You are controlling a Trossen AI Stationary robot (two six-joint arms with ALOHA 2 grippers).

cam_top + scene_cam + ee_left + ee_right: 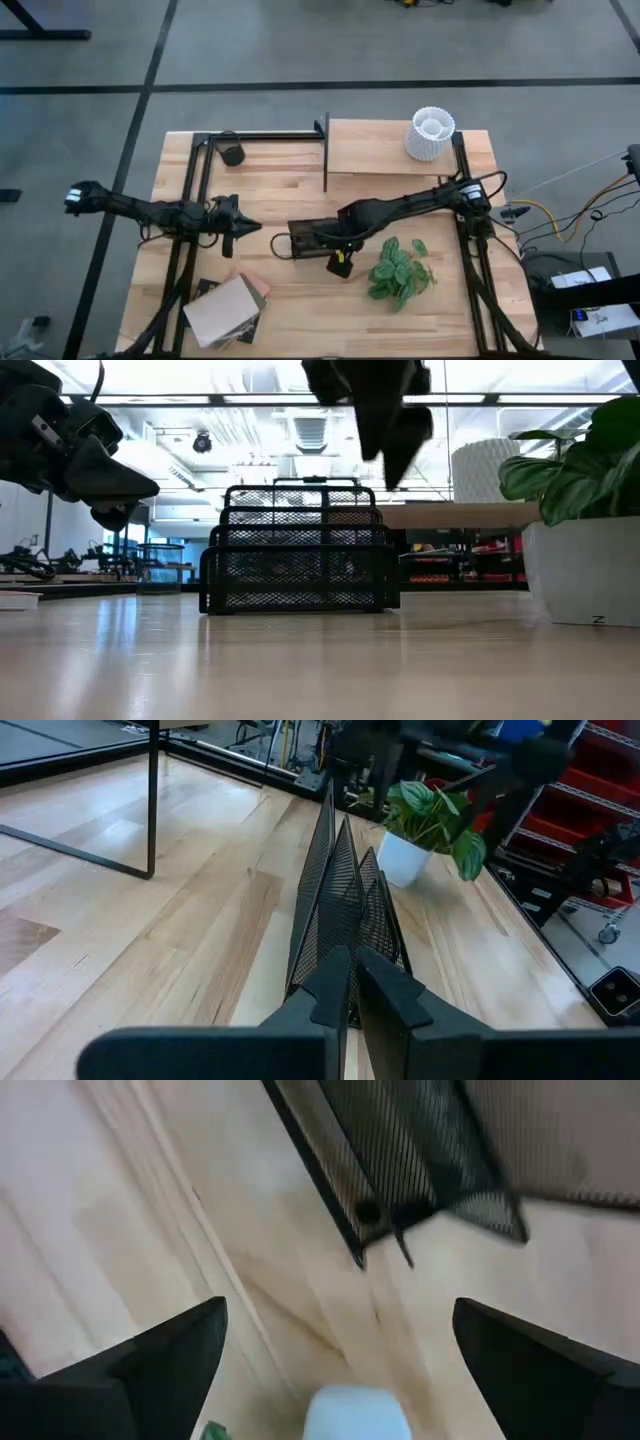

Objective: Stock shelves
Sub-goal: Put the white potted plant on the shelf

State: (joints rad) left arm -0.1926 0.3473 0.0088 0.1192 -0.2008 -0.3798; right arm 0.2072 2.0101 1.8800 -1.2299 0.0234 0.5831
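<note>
The shelves stand at the table's far edge: a thin black frame (260, 135) on the left and a pale board (375, 150) on the right, with a white ribbed vase (431, 135) on the board. A black mesh rack (303, 238) rests on its base at mid-table. My left gripper (250, 228) is shut, level, pointing at the rack's (345, 890) left end from a short gap. My right gripper (350, 1350) is open, hanging above the rack's (300, 550) near right part; the rack's corner (430, 1190) shows beyond its fingers, and nothing lies between them.
A potted leafy plant (400, 270) in a white pot (585, 570) stands right of the rack. A stack of flat pale grey, pink and black books or boxes (228, 310) lies at the near left. A small dark object (232, 152) sits under the shelf frame. Bare tabletop (300, 300) lies near the front.
</note>
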